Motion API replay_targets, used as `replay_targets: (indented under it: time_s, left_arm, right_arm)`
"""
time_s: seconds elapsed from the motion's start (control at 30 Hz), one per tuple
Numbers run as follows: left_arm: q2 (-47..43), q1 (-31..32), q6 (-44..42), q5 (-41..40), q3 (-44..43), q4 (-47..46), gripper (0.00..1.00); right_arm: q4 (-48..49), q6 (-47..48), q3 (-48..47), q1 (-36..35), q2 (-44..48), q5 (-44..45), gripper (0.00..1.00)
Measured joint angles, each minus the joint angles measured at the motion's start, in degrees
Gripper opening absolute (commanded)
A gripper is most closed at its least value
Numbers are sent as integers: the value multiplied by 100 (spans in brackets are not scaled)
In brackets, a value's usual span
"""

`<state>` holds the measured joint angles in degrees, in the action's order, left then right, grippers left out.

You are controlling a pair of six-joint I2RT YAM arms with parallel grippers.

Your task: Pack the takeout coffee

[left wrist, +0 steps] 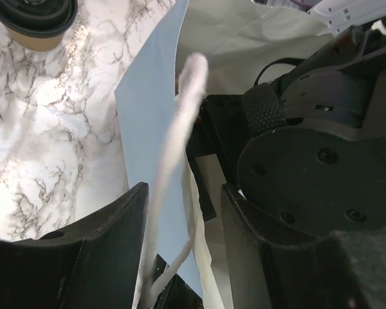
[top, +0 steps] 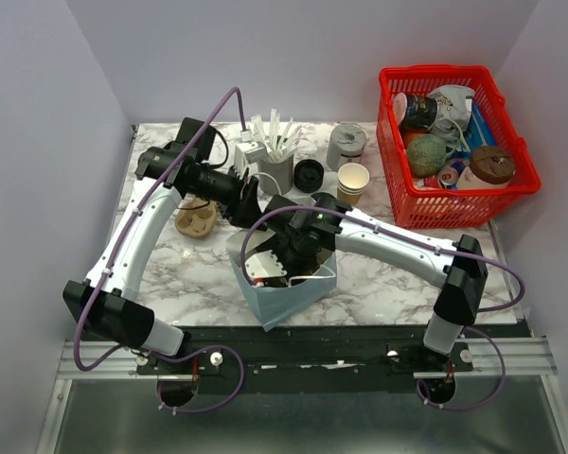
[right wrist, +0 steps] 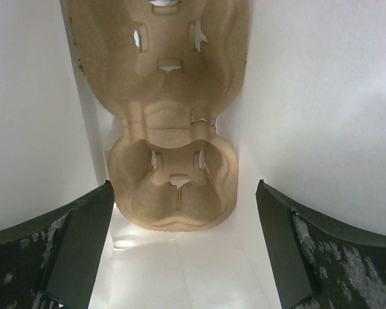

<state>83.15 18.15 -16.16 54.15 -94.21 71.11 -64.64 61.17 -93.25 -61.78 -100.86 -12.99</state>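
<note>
My right fingers (right wrist: pixel 71 248) are spread wide and empty inside the paper bag (top: pixel 289 298), above the 2-cup pulp carrier (right wrist: pixel 170 193). My left fingers (left wrist: pixel 109 238) straddle the bag's wall and white handle (left wrist: pixel 180 129), apart rather than clamped. The takeout coffee (left wrist: pixel 33 16) stands upright on the tabletop (left wrist: pixel 45 141) outside the bag, ahead-right of my left fingers (probably the nearer arm).
</note>
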Motion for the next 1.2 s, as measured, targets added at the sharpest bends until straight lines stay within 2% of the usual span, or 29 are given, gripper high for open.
replay_targets:
  time_s: [0.03,0.1,0.13,0.3,0.37,0.43,0.53,0.6,0.67,0.73,0.8,1.0,1.03,1.2]
  left_arm:
    - [-4,15,-26,-7,61,17,54]
    - [-13,50,-76,-13,175,37,40]
    - [-13,74,-98,-15,225,52,26]
    - [-11,149,-238,-13,350,103,0]
    - [-11,162,-238,-13,350,94,0]
    - [-11,164,-238,-13,350,70,0]
    - [-11,177,-179,-20,348,7,0]
    - [-11,186,-133,-50,348,-63,0]
    - [-11,186,-105,-105,348,-138,0]
    - [-11,197,-74,-146,348,-199,0]
    - [-9,214,-44,-197,348,-245,0]
    - [4,260,-2,-341,380,-382,0]
    - [13,260,2,-354,393,-404,0]
    - [66,260,15,-461,417,-501,0]
  right_arm:
    - [0,-9,0,0,0,0,100]
    - [7,-13,-2,0,0,0,100]
    - [9,-15,-2,0,-7,-2,100]
    - [46,-61,-2,0,-35,-4,100]
    - [46,-116,-17,0,-39,-11,96]
    - [7,-164,-59,0,-59,-22,84]
    - [-116,-210,-229,0,-149,-44,72]
    - [-157,-223,-284,0,-175,-57,68]
    - [-177,-221,-313,0,-175,-74,57]
    - [-188,-201,-332,0,-175,-92,53]
    - [-201,-203,-345,0,-175,-98,54]
    - [-243,-205,-625,0,-177,-122,67]
    - [-256,-208,-682,0,-175,-136,72]
    - [-378,-280,-1119,0,-173,-184,79]
